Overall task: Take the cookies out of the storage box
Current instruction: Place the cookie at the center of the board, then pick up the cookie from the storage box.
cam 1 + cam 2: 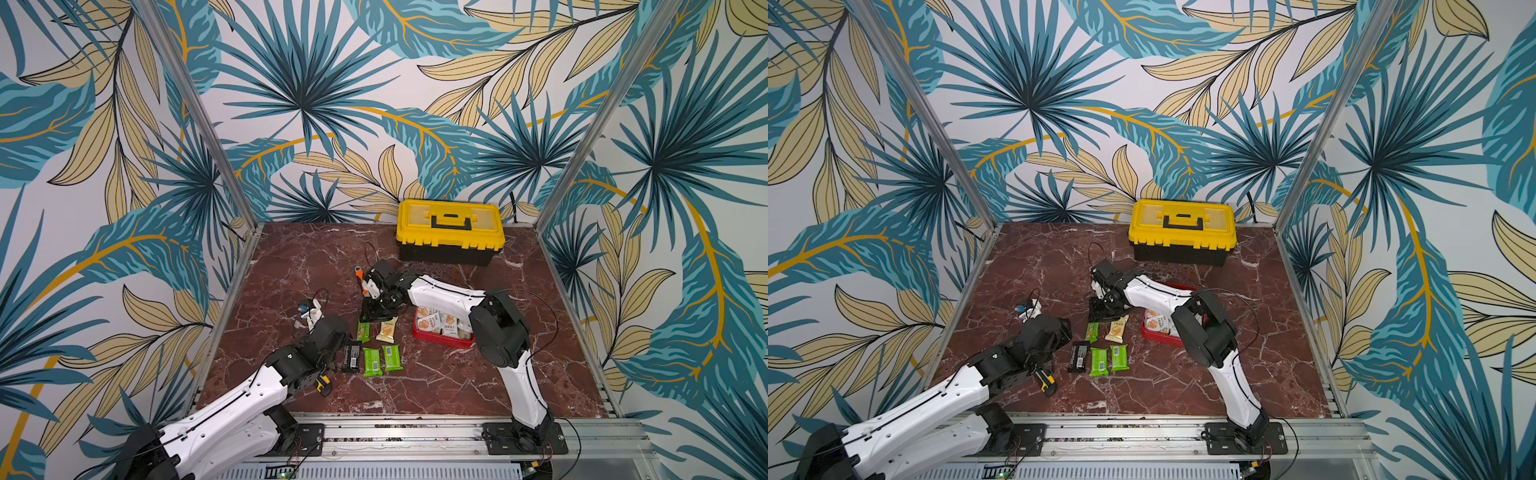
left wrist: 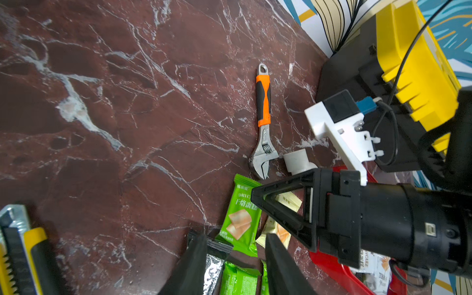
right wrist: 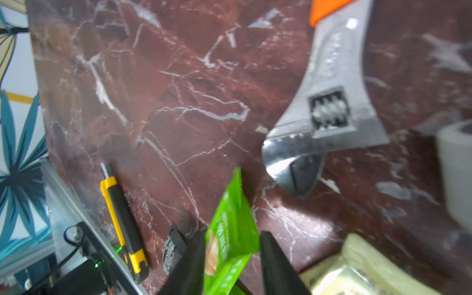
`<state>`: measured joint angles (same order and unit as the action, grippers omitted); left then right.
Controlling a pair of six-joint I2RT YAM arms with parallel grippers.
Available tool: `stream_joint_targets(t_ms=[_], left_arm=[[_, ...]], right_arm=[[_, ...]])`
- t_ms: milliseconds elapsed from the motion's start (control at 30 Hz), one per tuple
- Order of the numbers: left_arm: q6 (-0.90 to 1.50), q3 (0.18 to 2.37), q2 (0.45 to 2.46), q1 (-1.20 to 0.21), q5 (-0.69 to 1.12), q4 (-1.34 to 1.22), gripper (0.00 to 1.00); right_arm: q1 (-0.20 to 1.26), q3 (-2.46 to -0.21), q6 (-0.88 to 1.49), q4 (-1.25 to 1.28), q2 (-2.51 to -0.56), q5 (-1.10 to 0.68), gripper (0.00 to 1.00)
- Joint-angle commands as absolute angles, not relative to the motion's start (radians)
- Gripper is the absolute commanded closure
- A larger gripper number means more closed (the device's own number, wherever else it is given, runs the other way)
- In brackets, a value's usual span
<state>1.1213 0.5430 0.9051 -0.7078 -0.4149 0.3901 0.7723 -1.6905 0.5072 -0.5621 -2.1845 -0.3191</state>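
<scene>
R claw (image 3: 233,232) is pointing down at the table (image 1: 291,257), jaws standing apart. A green pkt (image 2: 240,217) is tilted up on edge, pinched between its fingers (image 3: 275,263). It is looking clamped. A cream pkt (image 1: 387,329) is lying just beside it, on the claw's right.

The tray (image 1: 440,342) is sitting near R claw, further to its right, partly under the R forearm. A batch of cream/white pkts (image 1: 440,324) is sitting packed inside it.

L claw (image 2: 235,234) is hovering low w/ jaws apart and is holding nothing. Only loose pkts are showing on the table below it. A black pkt (image 1: 352,356) is lying under one finger. A 2nd green pkt (image 1: 372,361) and a 3rd green pkt (image 1: 392,357) are lying side by side just to that claw's right. All five of these pkts are outside the tray, between the two claws.

A wrench (image 2: 263,102) is lying just beyond R claw, head end toward the first green pkt. A white elbow (image 2: 297,161) is sitting just beside the wrench head, on the tray side. A knife (image 3: 122,217) is lying near L claw, on its left. The toolbox (image 1: 449,230) is standing well beyond R claw, at the table's far edge.
</scene>
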Motion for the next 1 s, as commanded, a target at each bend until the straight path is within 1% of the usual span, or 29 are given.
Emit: stream_joint_targets(t_ms=[0,167,300,500,667,733,833,900,967], left_arm=[[1.073,0.558,0.921,-0.701,-0.376,0.326,0.56],[1.036,0.603,0.955,-0.701,-0.35,0.321,0.56],[0.988,0.637,0.991,-0.7,-0.292,0.283,0.56],[0.968,0.745,1.103,-0.714,-0.23,0.309,0.5],[0.899,0.862,1.245,-0.813,-0.242,0.293,0.46],[0.82,0.919,1.314,-0.85,-0.225,0.282,0.45],[0.624,0.995,1.414,-0.888,-0.124,0.191,0.41],[0.449,1.059,1.479,-0.897,-0.012,0.169,0.38],[0.273,1.126,1.532,-0.899,0.044,0.197,0.37]], right_arm=[[0.776,-1.676,0.463,-0.62,-2.134,-0.218,0.51],[0.776,-1.68,0.428,-0.671,-2.049,-0.128,0.48],[0.766,-1.619,0.433,-0.672,-1.908,-0.051,0.49],[0.703,-1.413,0.476,-0.671,-1.631,0.091,0.51],[0.578,-1.215,0.516,-0.687,-1.392,0.121,0.52],[0.518,-1.149,0.529,-0.693,-1.31,0.094,0.52],[0.45,-1.084,0.534,-0.728,-1.211,0.082,0.52],[0.423,-1.058,0.535,-0.757,-1.156,0.089,0.52],[0.408,-1.045,0.535,-0.781,-1.109,0.101,0.52]])
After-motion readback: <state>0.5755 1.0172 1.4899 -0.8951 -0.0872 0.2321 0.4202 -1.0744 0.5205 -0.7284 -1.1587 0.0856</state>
